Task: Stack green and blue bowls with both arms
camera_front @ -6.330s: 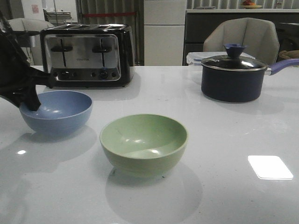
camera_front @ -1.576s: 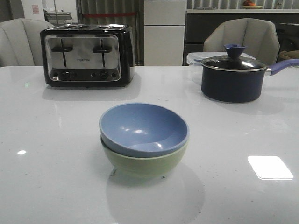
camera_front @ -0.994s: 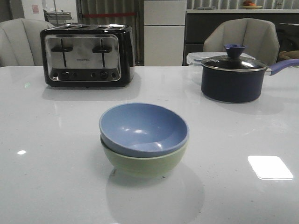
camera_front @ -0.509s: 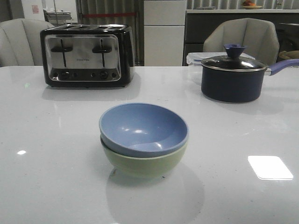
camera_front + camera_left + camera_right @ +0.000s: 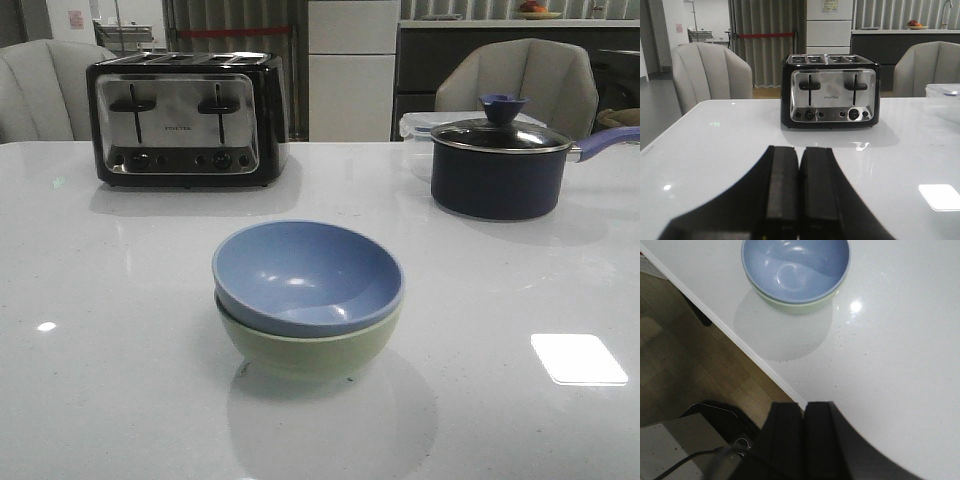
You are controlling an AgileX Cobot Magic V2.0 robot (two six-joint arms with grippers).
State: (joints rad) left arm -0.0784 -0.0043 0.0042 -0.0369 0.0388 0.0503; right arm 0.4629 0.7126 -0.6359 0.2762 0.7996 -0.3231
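The grey-blue bowl (image 5: 305,272) sits nested inside the pale green bowl (image 5: 305,350) at the middle of the white table. The stack also shows in the right wrist view, the blue bowl (image 5: 795,265) on top of the green bowl (image 5: 797,304) near the table's edge. Neither arm shows in the front view. My left gripper (image 5: 799,150) is shut and empty above the table, facing the toaster. My right gripper (image 5: 803,405) is shut and empty, well back from the bowls over the table's edge.
A chrome and black toaster (image 5: 185,118) stands at the back left. A dark navy lidded saucepan (image 5: 500,165) stands at the back right with a clear container (image 5: 415,125) behind it. Chairs stand beyond the table. The table edge (image 5: 730,330) and floor show in the right wrist view.
The blue bowl, once at the left with the left gripper on it, now sits in the green bowl. The left arm has left the front view. Nothing moved in the last second.
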